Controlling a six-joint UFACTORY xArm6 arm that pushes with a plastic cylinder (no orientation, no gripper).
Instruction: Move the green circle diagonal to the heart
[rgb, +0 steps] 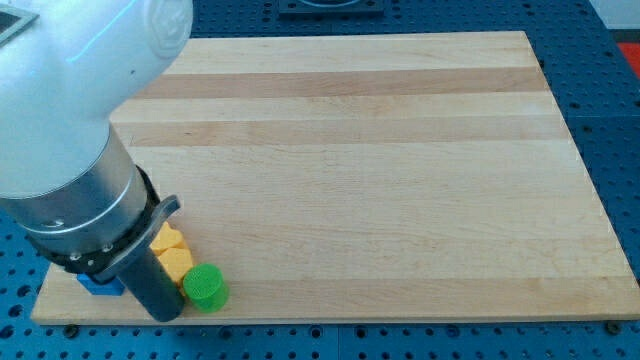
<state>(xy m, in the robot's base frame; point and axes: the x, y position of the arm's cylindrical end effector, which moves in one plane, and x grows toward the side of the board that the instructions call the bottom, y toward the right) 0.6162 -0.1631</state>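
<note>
My tip (163, 315) has no fingers, so it holds nothing; it sits just left of the green circle (206, 288), contact unclear. The circle lies flat, below-right of the yellow heart (170, 253). A blue block (100, 287) peeks out left of the rod.

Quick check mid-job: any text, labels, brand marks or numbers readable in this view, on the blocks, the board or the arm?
None: no readable text in this view.
Green circle: plain, no marking.
Yellow block: plain.
Blue block: mostly hidden by the arm, nothing legible.
Wooden board: bare grain only.
Arm: no label visible.
My tip is hidden.
</note>
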